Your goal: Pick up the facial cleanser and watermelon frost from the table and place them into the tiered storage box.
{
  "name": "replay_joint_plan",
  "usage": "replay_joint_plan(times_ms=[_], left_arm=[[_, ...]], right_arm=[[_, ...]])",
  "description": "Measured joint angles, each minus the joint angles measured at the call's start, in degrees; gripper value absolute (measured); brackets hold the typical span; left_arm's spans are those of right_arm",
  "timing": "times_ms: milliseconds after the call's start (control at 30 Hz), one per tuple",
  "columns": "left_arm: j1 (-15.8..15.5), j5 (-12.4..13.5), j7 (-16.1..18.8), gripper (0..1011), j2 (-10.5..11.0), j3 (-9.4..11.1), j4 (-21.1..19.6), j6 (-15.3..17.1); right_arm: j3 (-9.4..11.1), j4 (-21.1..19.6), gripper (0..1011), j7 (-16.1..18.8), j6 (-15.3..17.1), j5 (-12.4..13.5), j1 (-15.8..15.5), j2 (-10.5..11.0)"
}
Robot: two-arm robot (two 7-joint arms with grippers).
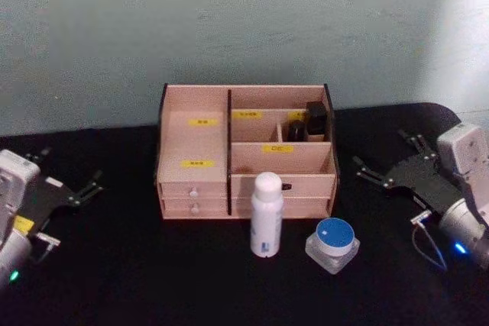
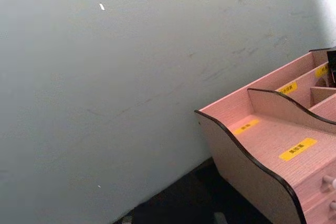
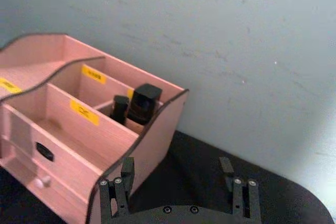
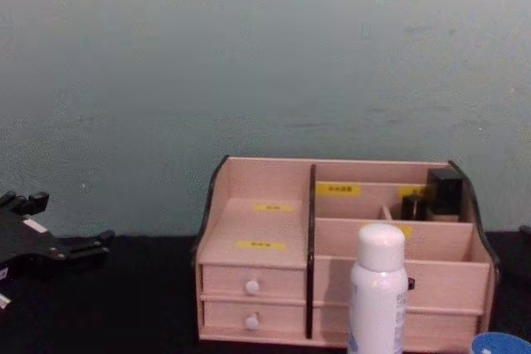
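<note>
On a black tabletop [image 1: 137, 265], the white facial cleanser [image 1: 267, 215] stands upright just in front of the tiered storage box [image 1: 195, 143]. The blue-lidded watermelon frost [image 1: 333, 242] sits just right of it, slightly nearer. The left gripper [image 1: 70, 169] and right gripper [image 1: 380, 154] are held above either side of the tabletop, fingers apart, holding nothing.

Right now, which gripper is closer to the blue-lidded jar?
Right. The right gripper is behind the watermelon frost and off to its right; the left gripper is far on the other side, past the facial cleanser.
</note>
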Motion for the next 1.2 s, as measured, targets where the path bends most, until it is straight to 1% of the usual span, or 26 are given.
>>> replay_joint_plan(times_ms=[133,200,267,367,400,467,500,567,633,667,700,733,800,833,967,1200], left_arm=[[0.0,0.0,0.0,1001,0.0,0.0,0.0,0.0],[0.0,0.0,0.0,1001,0.0,0.0,0.0,0.0],[0.0,0.0,0.0,1001,0.0,0.0,0.0,0.0],[0.0,0.0,0.0,1001,0.0,0.0,0.0,0.0],[0.0,0.0,0.0,1001,0.0,0.0,0.0,0.0],[0.0,0.0,0.0,1001,0.0,0.0,0.0,0.0],[0.0,0.0,0.0,1001,0.0,0.0,0.0,0.0],[0.0,0.0,0.0,1001,0.0,0.0,0.0,0.0],[0.0,0.0,0.0,1001,0.0,0.0,0.0,0.0],[0.0,0.0,0.0,1001,0.0,0.0,0.0,0.0],[0.0,0.0,0.0,1001,0.0,0.0,0.0,0.0],[0.0,0.0,0.0,1001,0.0,0.0,0.0,0.0],[0.0,0.0,0.0,1001,0.0,0.0,0.0,0.0],[0.0,0.0,0.0,1001,0.0,0.0,0.0,0.0],[0.0,0.0,0.0,1001,0.0,0.0,0.0,0.0],[0.0,0.0,0.0,1001,0.0,0.0,0.0,0.0]], right_arm=[[1.8,-3.1,1004,2.6,-1.3,1.8,-2.3,1.5],[2.3,-4.2,1004,3.7,-1.7,2.5,-3.2,2.1],[2.9,-6.1,1004,5.9,-2.5,3.7,-4.6,3.2],[3.3,-7.5,1004,8.1,-3.2,4.7,-5.7,4.0],[3.4,-8.4,1004,9.6,-3.6,5.3,-6.4,4.6],[3.4,-9.2,1004,11.2,-4.0,5.6,-6.9,5.0],[3.3,-9.5,1004,12.0,-4.1,5.8,-7.1,5.2],[2.7,-10.1,1004,14.8,-4.5,6.0,-7.5,5.6],[2.2,-10.2,1004,16.2,-4.5,6.1,-7.5,5.6],[1.7,-10.2,1004,17.5,-4.5,6.1,-7.4,5.6],[1.7,-10.2,1004,17.5,-4.5,6.1,-7.4,5.6],[1.2,-10.2,1004,18.9,-4.4,6.1,-7.2,5.5],[0.7,-10.0,1004,20.0,-4.3,6.1,-6.9,5.3],[0.2,-9.7,1004,21.2,-4.0,6.1,-6.5,5.0],[-0.9,-8.6,1004,23.6,-3.3,6.1,-5.5,4.0],[-2.3,-6.1,1004,26.3,-1.7,5.3,-3.0,1.6]])
